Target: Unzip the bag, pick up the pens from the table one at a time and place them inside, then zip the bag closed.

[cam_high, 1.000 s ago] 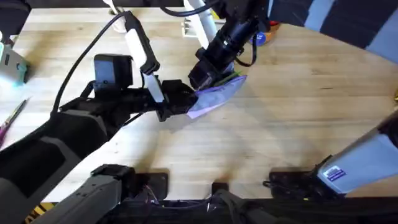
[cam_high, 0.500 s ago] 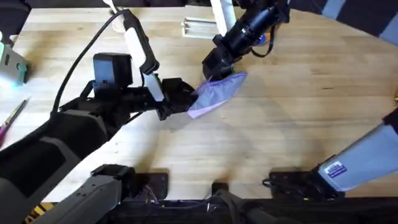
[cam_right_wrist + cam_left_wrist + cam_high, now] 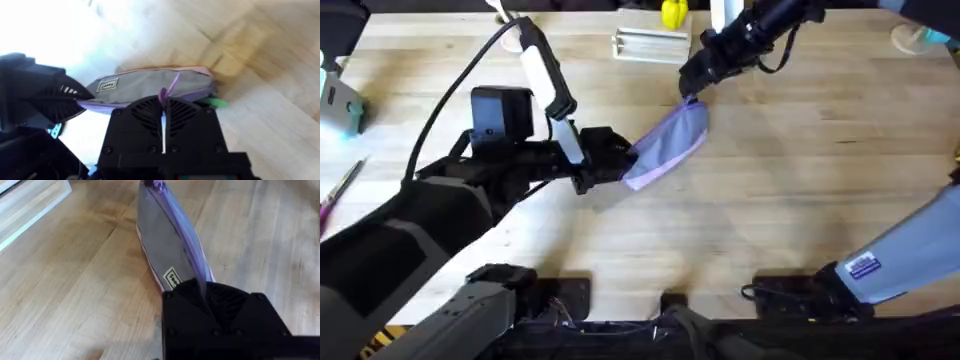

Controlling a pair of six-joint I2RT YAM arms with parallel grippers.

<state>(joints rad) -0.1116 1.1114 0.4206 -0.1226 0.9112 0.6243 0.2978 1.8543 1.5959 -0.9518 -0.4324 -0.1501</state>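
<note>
Under right hand (image 3: 688, 92), zipper pull (image 3: 167, 93) pinched; green pen (image 3: 216, 103) half hidden.

One bag (image 3: 668, 145), two grippers

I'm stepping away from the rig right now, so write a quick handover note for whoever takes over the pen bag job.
Left end effector: shut on the near end of the bag, which is stretched out above the table.
Right end effector: shut on the zipper pull at the bag's far end.
Done: the zipper looks closed along its length.
Left: a green tip shows by the far end and I can't tell if it's inside. Check it, then release.
</note>
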